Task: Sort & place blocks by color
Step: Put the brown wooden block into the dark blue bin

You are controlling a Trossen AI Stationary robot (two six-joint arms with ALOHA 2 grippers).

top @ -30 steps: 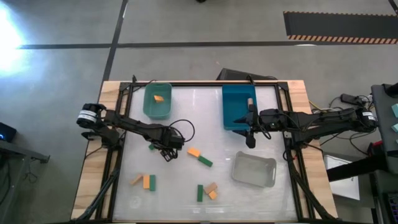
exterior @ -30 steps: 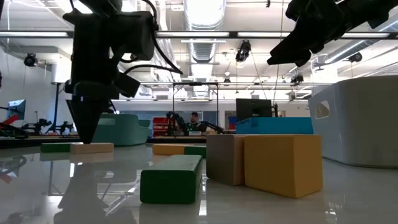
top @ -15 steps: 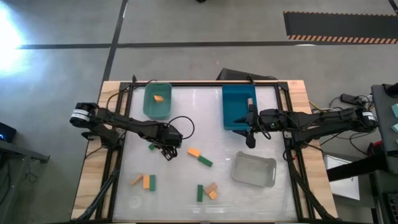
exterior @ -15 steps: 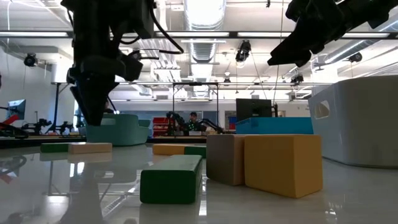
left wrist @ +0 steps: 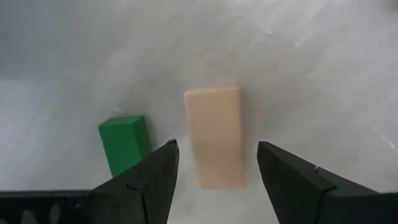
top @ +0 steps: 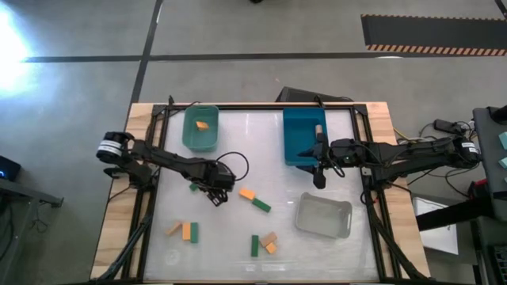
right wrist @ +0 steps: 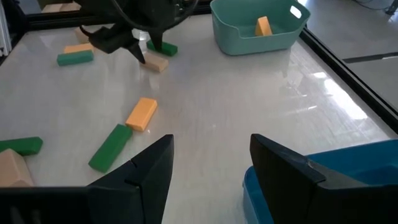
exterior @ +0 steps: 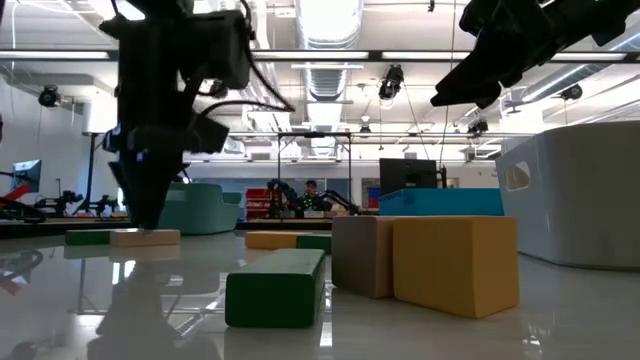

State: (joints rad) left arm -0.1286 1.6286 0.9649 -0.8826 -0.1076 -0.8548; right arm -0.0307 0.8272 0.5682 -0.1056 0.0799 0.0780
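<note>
My left gripper is open and points down over a pale tan block, one finger on each side with a gap on both. A dark green block lies flat just beside it. In the high view this gripper sits left of the table's middle. My right gripper is open and hovers at the blue bin's near edge, holding nothing. Other blocks lie flat on the table: an orange one, a green one, and two small groups near the front edge.
The teal bin at the far left holds an orange block. The blue bin at the far right holds a tan block. A clear bin stands near the right front. A cable loops beside the left gripper.
My left gripper rose a little above the tan block, then came back down around it, staying open. The tan and green blocks have not moved. My right arm has kept still.
</note>
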